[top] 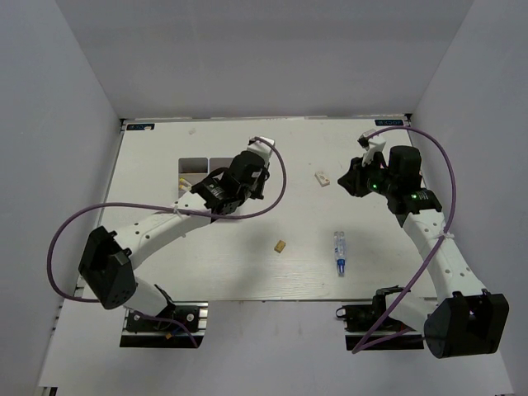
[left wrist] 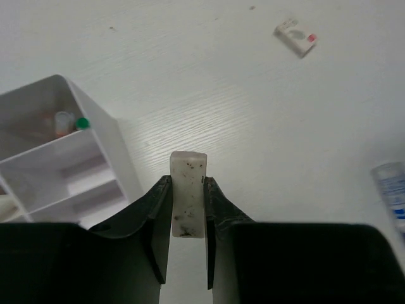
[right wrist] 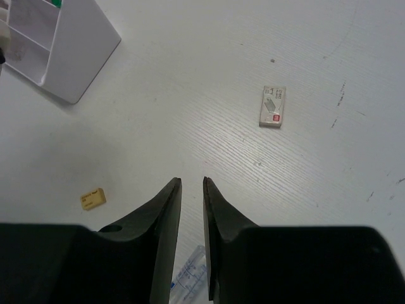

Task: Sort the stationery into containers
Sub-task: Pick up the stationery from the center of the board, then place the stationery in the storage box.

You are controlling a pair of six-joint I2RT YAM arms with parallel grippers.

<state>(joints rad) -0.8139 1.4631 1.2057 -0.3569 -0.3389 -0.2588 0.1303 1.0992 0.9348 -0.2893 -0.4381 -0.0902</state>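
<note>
Left end effector tight on white eraser; right end effector slightly ajar; print on sleeved eraser illegible.

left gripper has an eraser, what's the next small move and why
Probably carry the left gripper across until it is above an open compartment of the organizer box, then release. The eraser is pinched between its fingers, and the box sits beside it, not under it.
</note>
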